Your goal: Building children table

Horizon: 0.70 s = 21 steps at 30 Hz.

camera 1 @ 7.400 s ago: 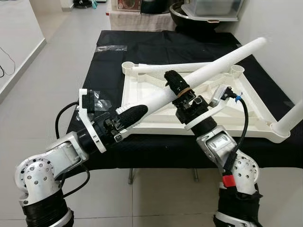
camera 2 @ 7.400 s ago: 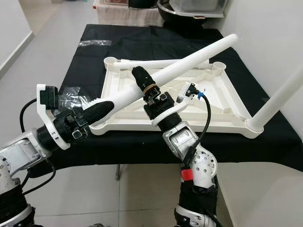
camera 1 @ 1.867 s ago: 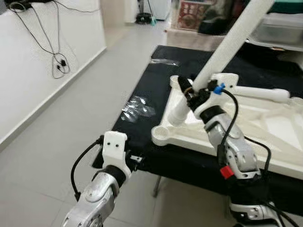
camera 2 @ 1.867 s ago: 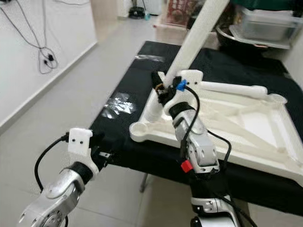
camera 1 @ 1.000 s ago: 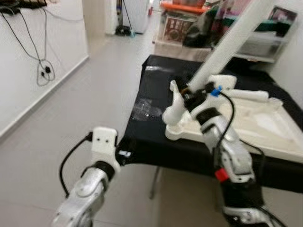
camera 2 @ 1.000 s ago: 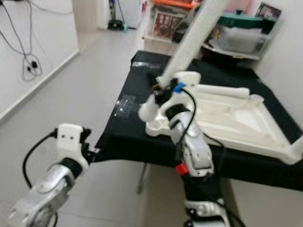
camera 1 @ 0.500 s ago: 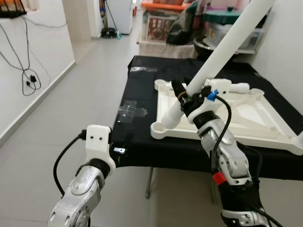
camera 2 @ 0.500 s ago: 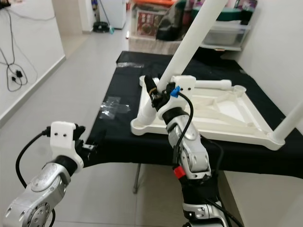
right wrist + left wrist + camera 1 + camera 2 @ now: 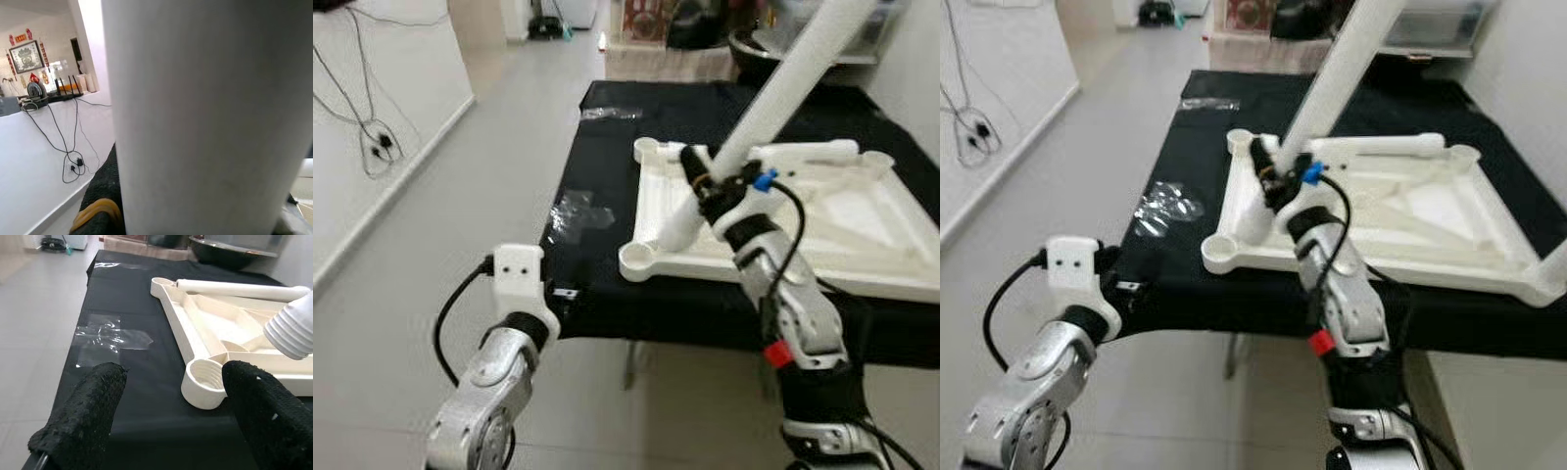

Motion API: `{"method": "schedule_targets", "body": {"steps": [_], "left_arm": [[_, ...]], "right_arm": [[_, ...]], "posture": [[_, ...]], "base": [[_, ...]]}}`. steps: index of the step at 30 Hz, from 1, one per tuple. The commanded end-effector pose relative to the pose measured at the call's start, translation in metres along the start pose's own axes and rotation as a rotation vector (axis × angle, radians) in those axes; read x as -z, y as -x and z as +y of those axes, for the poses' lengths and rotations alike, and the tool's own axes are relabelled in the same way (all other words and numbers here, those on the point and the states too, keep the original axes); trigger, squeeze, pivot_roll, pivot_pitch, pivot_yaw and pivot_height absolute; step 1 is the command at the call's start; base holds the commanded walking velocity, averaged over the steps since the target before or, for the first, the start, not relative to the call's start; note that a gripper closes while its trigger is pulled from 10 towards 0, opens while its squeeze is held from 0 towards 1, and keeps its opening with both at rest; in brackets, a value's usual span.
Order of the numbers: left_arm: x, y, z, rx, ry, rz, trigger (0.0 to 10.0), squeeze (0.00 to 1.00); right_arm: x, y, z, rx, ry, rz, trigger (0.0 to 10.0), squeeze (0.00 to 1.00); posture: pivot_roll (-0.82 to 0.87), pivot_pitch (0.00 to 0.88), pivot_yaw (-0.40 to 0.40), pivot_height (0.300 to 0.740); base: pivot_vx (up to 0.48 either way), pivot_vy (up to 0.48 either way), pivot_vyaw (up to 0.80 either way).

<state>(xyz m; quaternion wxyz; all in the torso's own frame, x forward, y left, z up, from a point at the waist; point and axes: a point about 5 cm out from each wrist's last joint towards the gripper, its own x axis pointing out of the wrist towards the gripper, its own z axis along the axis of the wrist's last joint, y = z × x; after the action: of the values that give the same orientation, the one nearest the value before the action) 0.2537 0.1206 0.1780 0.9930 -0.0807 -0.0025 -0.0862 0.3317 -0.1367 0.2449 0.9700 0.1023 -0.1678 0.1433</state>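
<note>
The left gripper (image 9: 166, 426) hung with fingers spread at the edge of the black-clothed table (image 9: 597, 166). Beyond, the right gripper (image 9: 702, 186) clenched the long white plastic table leg (image 9: 773, 93), its threaded end poised above the corner socket (image 9: 204, 382) of the upturned cream tabletop (image 9: 862, 225); the leg's top ran out of frame.

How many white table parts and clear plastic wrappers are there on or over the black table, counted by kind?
Table top: 1
Table legs: 3 (held leg in the right gripper, lying leg, fitted leg)
Plastic wrappers: 2 (near wrapper, far wrapper)
Total: 6
</note>
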Motion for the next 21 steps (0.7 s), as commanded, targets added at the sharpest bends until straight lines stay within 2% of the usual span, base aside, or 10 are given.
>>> {"method": "schedule_targets", "body": {"steps": [1, 8, 11, 21], "left_arm": [[0.0018, 0.0000, 0.0011, -0.002, 0.005, 0.015, 10.0, 0.00], [0.0053, 0.0038, -0.0024, 0.011, -0.001, 0.022, 10.0, 0.00], [-0.0001, 0.0025, -0.0001, -0.003, -0.010, 0.000, 10.0, 0.00], [-0.0030, 0.0011, -0.0014, 0.017, -0.028, -0.008, 10.0, 0.00]], "right_arm": [[-0.0051, -0.0040, 0.0041, -0.017, 0.001, -0.018, 10.0, 0.00], [-0.0096, -0.0098, 0.0008, -0.030, 0.027, -0.029, 10.0, 0.00], [-0.0084, -0.0086, 0.0017, -0.030, 0.027, -0.027, 10.0, 0.00], [-0.0061, -0.0073, 0.0044, -0.033, 0.023, -0.023, 10.0, 0.00]], "posture": [[0.08, 0.059, -0.090, 0.740], [0.08, 0.064, -0.094, 0.740], [0.08, 0.070, -0.095, 0.740], [0.08, 0.071, -0.093, 0.740]], "base": [[0.000, 0.000, 0.00], [0.000, 0.000, 0.00], [0.000, 0.000, 0.00], [0.261, 0.000, 0.00]]}}
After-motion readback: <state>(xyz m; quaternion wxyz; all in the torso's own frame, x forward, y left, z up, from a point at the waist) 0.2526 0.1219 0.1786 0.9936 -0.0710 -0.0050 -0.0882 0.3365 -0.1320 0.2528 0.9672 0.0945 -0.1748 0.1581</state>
